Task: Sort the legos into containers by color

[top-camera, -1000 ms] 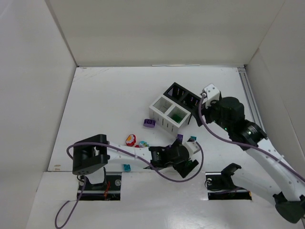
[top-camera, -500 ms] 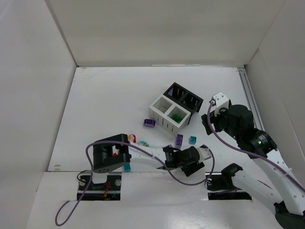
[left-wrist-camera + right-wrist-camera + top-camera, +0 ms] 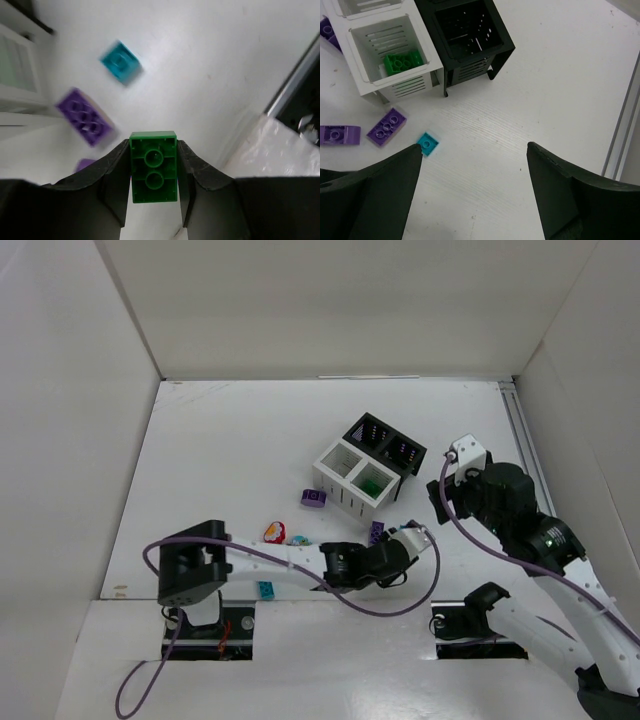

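Observation:
My left gripper [image 3: 153, 145] is shut on a green lego [image 3: 153, 167], held with its hollow underside facing the camera, above the table. Ahead of it lie a teal lego [image 3: 120, 61] and a purple lego [image 3: 84, 117]. My right gripper [image 3: 472, 150] hangs open and empty above the table, just right of the same teal lego [image 3: 427, 143] and purple lego [image 3: 386, 127]. The containers [image 3: 345, 492] sit mid-table. One white bin [image 3: 405, 85] holds a green lego [image 3: 402, 62], next to a black bin [image 3: 465, 30].
More legos lie loose left of the bins: a purple one [image 3: 313, 498], a red one [image 3: 272, 532], a teal one [image 3: 266, 589] near the front edge, and another purple one [image 3: 339, 135]. White walls enclose the table on three sides.
My left gripper closed from wide open onto the green lego and swung up toward the bins. The right arm pulled back to the right, away from the containers.

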`<state>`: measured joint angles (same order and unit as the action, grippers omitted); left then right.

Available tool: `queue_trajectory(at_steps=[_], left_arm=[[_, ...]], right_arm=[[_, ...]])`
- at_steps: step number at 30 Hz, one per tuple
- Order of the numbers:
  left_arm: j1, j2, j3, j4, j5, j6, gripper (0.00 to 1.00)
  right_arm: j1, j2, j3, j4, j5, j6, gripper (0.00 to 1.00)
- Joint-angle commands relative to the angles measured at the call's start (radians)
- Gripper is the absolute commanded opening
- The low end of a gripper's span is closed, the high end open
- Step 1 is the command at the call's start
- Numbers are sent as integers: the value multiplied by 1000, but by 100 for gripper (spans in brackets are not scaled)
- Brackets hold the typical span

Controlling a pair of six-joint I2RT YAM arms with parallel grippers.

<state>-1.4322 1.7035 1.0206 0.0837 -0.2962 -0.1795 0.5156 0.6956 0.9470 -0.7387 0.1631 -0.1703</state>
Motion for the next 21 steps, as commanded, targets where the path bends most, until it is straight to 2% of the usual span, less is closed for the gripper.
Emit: queue_trajectory(at_steps=[1,3,5,10,15,18,21], left_arm=[[-4,-185,32,-4,-272,-31,9],[18,-269,32,-4,-314,-5,12],[82,-318,32,20,-282,26,13],[249,-363,56,74,-91,91,15],[374,-277,128,50,9,118,15],[411,-217,153,50,86,127,16],[420,-164,183,41,98,137,20]], right_arm=[[-17,-15,-5,-24,55,32,90],[-17,-24,-14,-33,65,41,90],[-17,-24,-25,-42,65,41,90],[-17,-33,-34,-51,75,41,90],[-17,-33,-34,-60,75,41,90],[-17,-33,-34,-71,75,41,90],[-17,-33,-34,-80,75,32,90]])
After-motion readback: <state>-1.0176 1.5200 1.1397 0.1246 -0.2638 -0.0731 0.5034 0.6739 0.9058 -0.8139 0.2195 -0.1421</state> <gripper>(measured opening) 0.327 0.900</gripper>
